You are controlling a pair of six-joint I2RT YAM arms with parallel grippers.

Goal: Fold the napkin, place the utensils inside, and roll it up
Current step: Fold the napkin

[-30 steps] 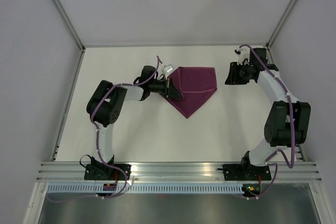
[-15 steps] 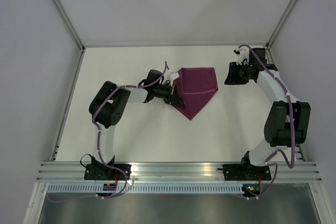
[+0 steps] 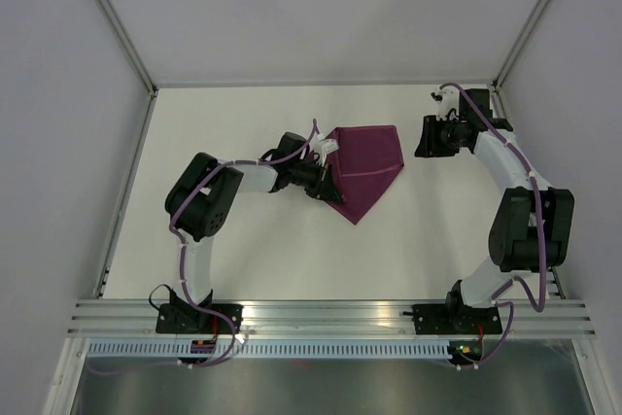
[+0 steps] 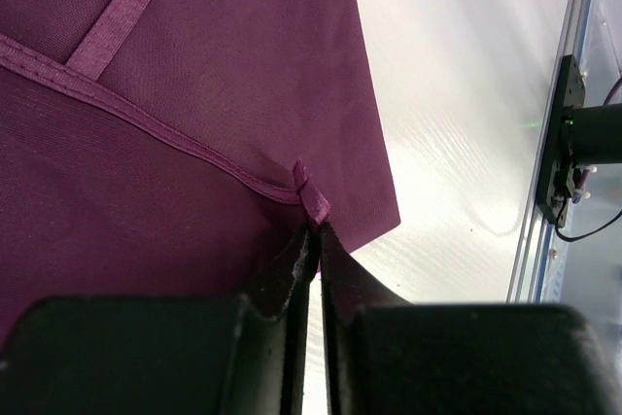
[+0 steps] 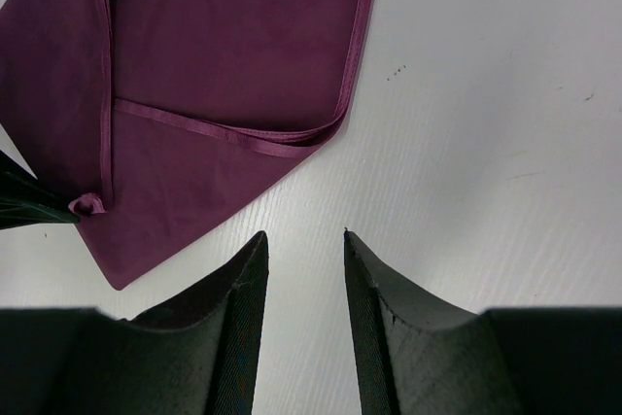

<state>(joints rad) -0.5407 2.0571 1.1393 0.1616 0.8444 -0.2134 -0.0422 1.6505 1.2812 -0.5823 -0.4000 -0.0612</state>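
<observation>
One folded purple napkin (image 3: 367, 167) lies on the table (image 3: 243, 250); left gripper (image 4: 317, 230), jaws nearly together, pinches its hem; right gripper (image 5: 304, 235) hovers half-open, empty, beside it.

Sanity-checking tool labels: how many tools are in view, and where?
2. Left tool pinches the napkin at its hem; right tool hangs open beside the napkin, off it. None hidden.

The folded napkin (image 3: 367, 164) is laid on the white table (image 3: 253, 259), its left edge met by the left gripper (image 3: 330, 187) (jaws not discernible); the right gripper (image 3: 425, 138) is held apart, rightward.
</observation>
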